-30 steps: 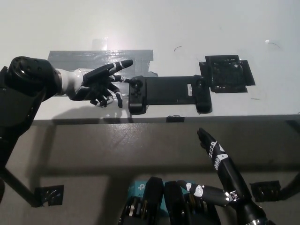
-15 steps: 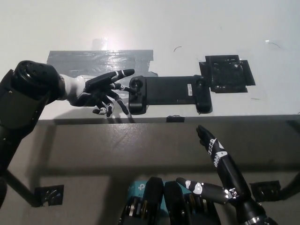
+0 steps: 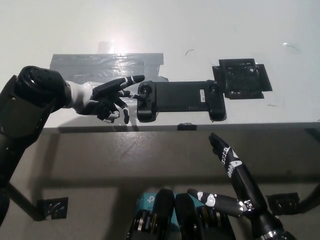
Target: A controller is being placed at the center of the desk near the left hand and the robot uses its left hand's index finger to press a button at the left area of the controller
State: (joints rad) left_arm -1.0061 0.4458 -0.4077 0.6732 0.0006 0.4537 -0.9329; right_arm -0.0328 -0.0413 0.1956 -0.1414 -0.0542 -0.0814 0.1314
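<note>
The controller [image 3: 180, 100] lies close to the bench's [image 3: 200, 30] front edge, near its middle, with bare surface behind it toward the far edge. The left robot hand [image 3: 107, 97] holds nothing, one finger extended over the controller's left end, another stretched out beside it, the others curled. The right robot hand [image 3: 230, 175] rests below the front edge, fingers spread and empty.

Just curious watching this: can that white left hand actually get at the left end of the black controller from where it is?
Probably yes: the left hand points at the controller, with nothing between them.
</note>
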